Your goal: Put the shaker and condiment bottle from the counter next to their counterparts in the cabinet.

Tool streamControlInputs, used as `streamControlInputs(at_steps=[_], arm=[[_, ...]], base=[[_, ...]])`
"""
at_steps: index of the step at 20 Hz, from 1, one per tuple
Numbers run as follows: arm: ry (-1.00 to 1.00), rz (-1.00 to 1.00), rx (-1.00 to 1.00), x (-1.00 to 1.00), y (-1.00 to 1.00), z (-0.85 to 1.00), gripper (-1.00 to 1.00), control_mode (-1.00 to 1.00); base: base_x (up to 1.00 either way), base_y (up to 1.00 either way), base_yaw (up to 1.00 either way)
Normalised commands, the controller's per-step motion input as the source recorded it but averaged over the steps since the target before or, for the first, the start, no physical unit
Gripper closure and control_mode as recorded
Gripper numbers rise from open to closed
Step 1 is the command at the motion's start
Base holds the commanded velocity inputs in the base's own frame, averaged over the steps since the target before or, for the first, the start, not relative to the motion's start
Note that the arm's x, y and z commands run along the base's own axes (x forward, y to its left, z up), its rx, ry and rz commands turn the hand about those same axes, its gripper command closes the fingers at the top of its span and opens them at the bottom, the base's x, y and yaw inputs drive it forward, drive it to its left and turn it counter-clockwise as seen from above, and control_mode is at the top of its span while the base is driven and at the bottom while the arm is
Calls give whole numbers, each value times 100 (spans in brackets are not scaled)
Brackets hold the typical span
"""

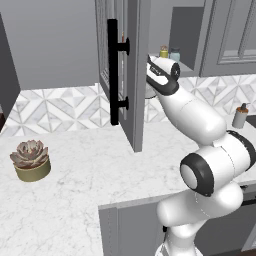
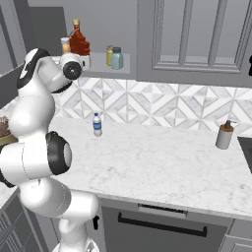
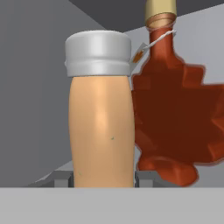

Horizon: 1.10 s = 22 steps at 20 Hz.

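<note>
Closest to my wrist camera: peach jar [image 3: 101,127] with silver cap, between the gripper [image 3: 103,178] fingertips, grip unclear | behind it: maple-leaf red bottle [image 3: 175,118] | cabinet [image 1: 131,75] shelf beyond: yellow bottle [image 2: 110,55] beside teal shaker [image 2: 117,58] | far counter [image 2: 162,157]: pump dispenser [image 2: 225,134].

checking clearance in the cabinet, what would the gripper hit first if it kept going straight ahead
Probably nothing new: the gripper already has a peach shaker with a silver cap between its fingers. Beside it stands a red maple-leaf bottle; its depth is unclear.
</note>
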Motion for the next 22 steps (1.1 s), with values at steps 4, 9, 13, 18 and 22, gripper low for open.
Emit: streamControlInputs(at_steps=[4, 9, 13, 18, 22], arm=[[0, -1, -4, 23, 5, -43, 100, -100], [0, -1, -3, 23, 4, -42, 100, -100], [-4, -1, -4, 17, 1, -45, 100, -100], [-7, -1, -3, 13, 0, -47, 100, -100], [-8, -1, -1, 3, 0, -39, -100, -100]], base=[[0, 0, 0], [0, 0, 0], [0, 0, 0], [0, 0, 0], [0, 0, 0]])
